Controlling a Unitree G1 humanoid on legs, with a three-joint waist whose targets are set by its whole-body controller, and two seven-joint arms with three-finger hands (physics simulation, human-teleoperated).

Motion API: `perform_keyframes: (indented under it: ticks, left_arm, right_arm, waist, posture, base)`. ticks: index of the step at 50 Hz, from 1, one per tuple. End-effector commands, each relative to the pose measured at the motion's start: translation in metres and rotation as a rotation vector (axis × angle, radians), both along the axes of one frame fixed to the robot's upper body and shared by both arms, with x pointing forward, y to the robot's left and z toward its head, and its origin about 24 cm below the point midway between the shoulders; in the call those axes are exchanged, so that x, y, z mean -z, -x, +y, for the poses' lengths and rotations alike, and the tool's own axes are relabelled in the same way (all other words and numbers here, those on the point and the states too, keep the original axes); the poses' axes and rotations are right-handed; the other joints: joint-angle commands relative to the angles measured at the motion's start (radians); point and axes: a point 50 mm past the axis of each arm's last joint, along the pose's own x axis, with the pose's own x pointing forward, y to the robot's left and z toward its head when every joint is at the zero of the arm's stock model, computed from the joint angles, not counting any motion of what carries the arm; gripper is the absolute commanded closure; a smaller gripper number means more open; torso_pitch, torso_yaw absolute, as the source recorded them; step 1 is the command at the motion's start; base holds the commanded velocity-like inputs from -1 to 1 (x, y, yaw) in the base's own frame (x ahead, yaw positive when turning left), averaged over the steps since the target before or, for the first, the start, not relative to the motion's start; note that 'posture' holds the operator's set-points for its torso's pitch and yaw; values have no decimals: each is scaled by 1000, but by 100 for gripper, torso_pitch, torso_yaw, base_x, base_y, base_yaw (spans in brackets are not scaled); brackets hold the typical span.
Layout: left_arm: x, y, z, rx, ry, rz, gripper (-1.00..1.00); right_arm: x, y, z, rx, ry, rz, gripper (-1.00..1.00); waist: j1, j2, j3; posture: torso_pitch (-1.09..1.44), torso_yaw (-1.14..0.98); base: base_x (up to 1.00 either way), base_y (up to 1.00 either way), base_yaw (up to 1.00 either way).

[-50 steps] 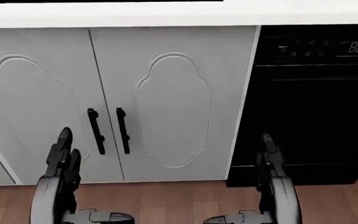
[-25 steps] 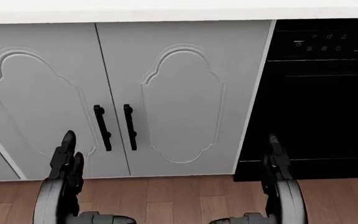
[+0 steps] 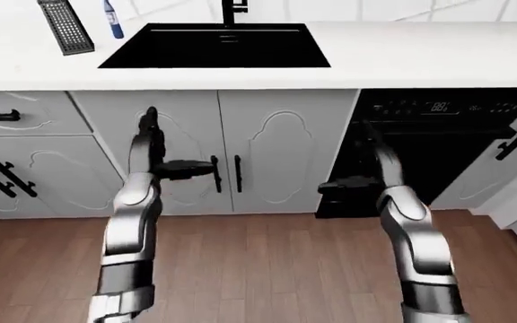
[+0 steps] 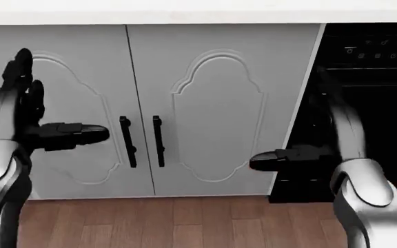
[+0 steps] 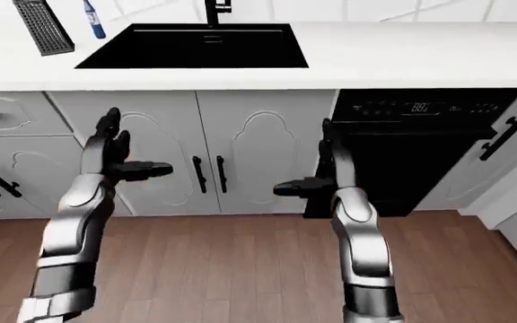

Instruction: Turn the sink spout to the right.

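Left-eye view: black sink (image 3: pixel 214 46) set in white counter (image 3: pixel 420 57) at top, spout (image 3: pixel 232 9) base above it, mostly cropped. Left hand (image 3: pixel 155 151) and right hand (image 3: pixel 366 165) raised before gray cabinet doors (image 4: pixel 205 113), fingers spread, holding nothing. Black dishwasher (image 3: pixel 438 145) at right.

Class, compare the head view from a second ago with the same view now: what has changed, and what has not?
Both arms have risen: the left hand now stands high against the cabinet doors, the right hand before the black dishwasher, fingers open. The view has also shifted, so the camera moved. Nothing was grasped; the doors stay closed.
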Motion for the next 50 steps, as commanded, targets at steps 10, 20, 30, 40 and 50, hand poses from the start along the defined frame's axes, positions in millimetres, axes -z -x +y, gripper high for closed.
perform_keyframes:
  ticks: [10,20,30,40,50]
  left_arm:
    - [-79,-29,21,-39,-11,-90,-100]
    - [-93,-21,23,-58,-26,-119,-100]
    - [-105,-12,24,-68,-37,-152,-100]
    - [-111,-16,35,-98,-33,-152,-100]
    - [-112,-16,43,-117,-27,-148,-100]
  right_arm:
    - [-79,-23,-15,23,40,-58,-100]
    - [-79,-25,-15,29,48,-60,-100]
    - [-78,-22,-15,32,53,-60,-100]
    - [-83,-22,-13,32,67,-63,-100]
    - [-87,-18,-15,37,70,-68,-100]
  waist:
    - [-3,17,-33]
    - [1,-19,15]
    - [-19,116,-14]
    - [9,21,10]
    - [-6,-12,3]
  posture:
    - [0,0]
    - [0,0]
    - [0,0]
    - [0,0]
    - [0,0]
  base:
    - [5,0,0]
    - [38,0,0]
    - [30,0,0]
    - [27,0,0]
    - [27,0,0]
